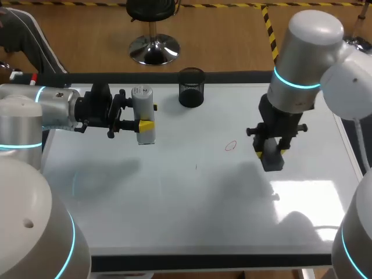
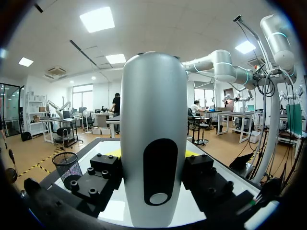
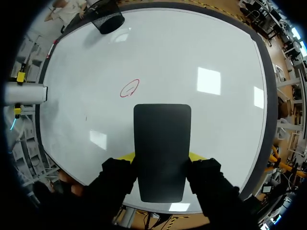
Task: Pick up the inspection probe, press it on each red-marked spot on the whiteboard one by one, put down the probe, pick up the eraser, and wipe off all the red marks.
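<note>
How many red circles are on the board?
1. The red circle is on the board, between the probe in the left gripper and the eraser in the right gripper, nearer the eraser. More could hide under the arms.

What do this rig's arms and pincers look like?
The left arm and right arm are thick silver-white tubes with rounded joints and glowing cyan rings. The left pincer and right pincer are black, blocky assemblies with yellow fingertips.
</note>
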`<state>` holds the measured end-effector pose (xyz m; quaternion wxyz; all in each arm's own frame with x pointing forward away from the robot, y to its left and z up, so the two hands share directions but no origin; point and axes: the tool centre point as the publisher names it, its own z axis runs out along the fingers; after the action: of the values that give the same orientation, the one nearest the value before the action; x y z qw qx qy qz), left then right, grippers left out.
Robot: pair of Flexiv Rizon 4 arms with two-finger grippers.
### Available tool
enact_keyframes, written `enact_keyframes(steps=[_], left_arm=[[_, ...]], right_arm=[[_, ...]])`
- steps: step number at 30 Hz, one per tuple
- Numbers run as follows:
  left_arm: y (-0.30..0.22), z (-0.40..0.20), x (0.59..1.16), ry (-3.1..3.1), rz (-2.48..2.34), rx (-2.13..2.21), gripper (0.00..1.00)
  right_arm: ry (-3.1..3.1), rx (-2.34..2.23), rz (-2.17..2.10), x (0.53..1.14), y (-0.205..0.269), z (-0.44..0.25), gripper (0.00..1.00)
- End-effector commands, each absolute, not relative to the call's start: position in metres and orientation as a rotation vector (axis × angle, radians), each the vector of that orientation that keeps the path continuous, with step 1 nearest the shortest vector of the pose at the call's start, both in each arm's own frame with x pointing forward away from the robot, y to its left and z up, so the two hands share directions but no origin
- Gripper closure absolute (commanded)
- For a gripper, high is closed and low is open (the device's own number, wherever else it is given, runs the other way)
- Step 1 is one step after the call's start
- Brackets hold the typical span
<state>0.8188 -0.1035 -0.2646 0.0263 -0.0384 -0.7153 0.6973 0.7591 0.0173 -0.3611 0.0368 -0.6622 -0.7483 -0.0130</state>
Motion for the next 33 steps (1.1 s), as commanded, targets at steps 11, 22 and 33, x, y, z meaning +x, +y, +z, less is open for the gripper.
enact_keyframes(steps=[11, 22, 33], left_arm=[[-0.104, -0.264, 0.819, -2.209, 2.159, -0.119, 1.00], [-0.104, -0.264, 0.819, -2.209, 2.159, -0.119, 1.00], [-0.104, -0.264, 0.819, -2.209, 2.159, -0.119, 1.00]], right_arm=[[-2.316, -2.023, -0.019, 0.771, 0.068, -0.362, 1.00], [-2.329, -1.990, -0.079, 0.780, 0.102, -0.368, 1.00], [-2.352, -1.954, -0.127, 0.792, 0.123, -0.375, 1.00]])
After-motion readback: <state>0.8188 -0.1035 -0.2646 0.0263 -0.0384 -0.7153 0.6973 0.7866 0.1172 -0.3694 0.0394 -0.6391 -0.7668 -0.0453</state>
